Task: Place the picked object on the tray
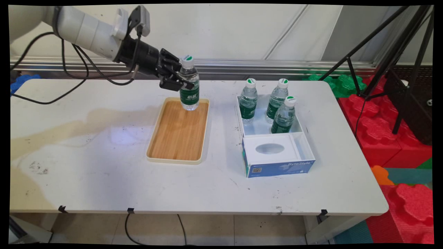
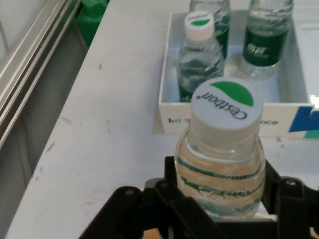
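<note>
My gripper (image 1: 182,81) is shut on a clear water bottle (image 1: 189,86) with a green label and a white cap. The bottle stands upright at the far end of the wooden tray (image 1: 173,138); I cannot tell whether its base touches the tray or hangs just above it. In the hand view the held water bottle (image 2: 220,164) fills the centre between my gripper's (image 2: 219,199) black fingers, its cap reading Cestbon. To the right, three like bottles (image 1: 277,107) stand in a white open box (image 1: 273,133).
The box's near part has a white insert with an oval hole (image 1: 270,148) and a blue front. Black tripod legs (image 1: 387,62) and red and green foam blocks (image 1: 387,131) stand off the table's right side. Black cables hang from the arm at upper left.
</note>
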Tool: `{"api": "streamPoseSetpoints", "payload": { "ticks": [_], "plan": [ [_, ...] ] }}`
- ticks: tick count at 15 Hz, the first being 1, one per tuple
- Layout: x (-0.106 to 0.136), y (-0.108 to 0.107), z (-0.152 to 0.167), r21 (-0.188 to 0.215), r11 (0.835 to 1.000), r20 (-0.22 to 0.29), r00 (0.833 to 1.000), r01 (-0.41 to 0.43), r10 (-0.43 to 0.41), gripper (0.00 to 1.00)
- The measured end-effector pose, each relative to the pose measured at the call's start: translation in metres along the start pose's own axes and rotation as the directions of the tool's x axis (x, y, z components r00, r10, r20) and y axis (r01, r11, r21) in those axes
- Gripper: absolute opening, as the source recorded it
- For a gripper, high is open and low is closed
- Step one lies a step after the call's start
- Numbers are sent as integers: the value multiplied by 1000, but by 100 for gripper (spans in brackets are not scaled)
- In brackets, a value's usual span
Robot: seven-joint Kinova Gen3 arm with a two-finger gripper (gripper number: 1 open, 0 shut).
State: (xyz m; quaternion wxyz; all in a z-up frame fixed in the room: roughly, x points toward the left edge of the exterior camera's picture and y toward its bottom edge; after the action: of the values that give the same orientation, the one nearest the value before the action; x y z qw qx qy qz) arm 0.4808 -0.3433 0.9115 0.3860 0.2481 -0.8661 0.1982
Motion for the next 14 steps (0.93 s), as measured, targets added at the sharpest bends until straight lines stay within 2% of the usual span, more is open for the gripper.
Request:
{"api": "streamPoseSetpoints", "payload": {
  "ticks": [8, 14],
  "plan": [
    [-38, -28, 44, 16, 1000, 29, 1000, 12, -12, 0],
    [-57, -42, 64, 27, 999, 36, 999, 36, -37, 0]
  ]
}}
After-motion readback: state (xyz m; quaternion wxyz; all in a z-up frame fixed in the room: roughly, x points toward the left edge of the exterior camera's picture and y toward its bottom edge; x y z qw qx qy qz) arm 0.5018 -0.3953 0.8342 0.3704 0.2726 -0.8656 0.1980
